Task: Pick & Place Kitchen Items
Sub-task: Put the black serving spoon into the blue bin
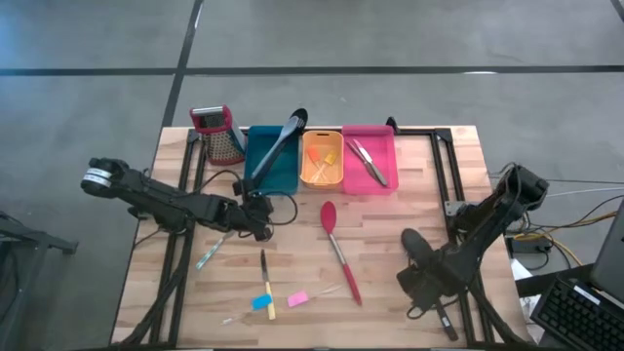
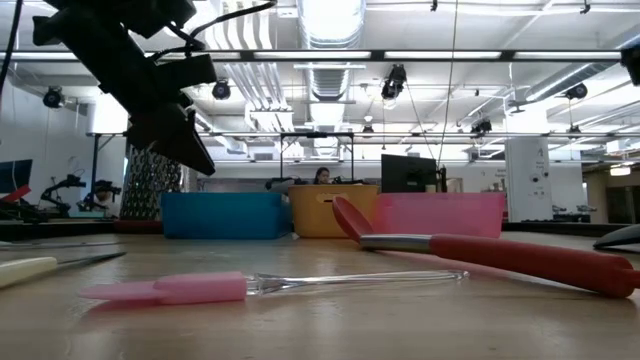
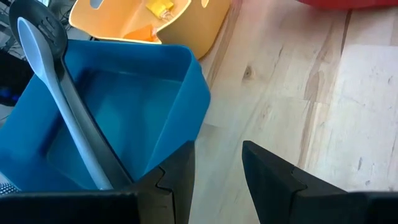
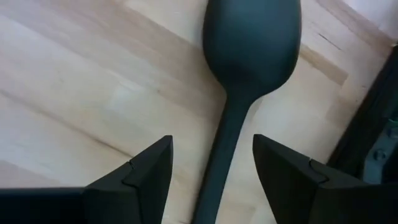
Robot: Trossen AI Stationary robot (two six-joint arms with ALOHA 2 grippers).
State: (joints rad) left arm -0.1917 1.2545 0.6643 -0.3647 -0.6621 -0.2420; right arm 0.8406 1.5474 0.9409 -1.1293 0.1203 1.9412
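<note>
A black spoon (image 4: 249,37) lies flat on the table at the near right, its bowl (image 1: 414,242) toward the bins. My right gripper (image 4: 211,146) stands open above it and points down. One finger is on each side of the spoon's handle (image 4: 224,149), with a gap showing on both sides. My left gripper (image 3: 217,152) is open with nothing between its fingers. It hovers just in front of the near edge of the teal bin (image 3: 180,106), also seen as the left gripper (image 1: 261,213) in the high view. A grey-blue spoon (image 3: 43,68) and a black slotted spatula (image 3: 37,15) lean inside that bin.
A red spoon (image 1: 339,252) lies mid-table. Pink (image 1: 297,298) and blue-yellow (image 1: 263,300) pieces and slim tools (image 1: 213,252) lie near the front. The orange bin (image 1: 322,161), the pink bin (image 1: 370,161) with metal tools and the grater (image 1: 219,132) stand at the back.
</note>
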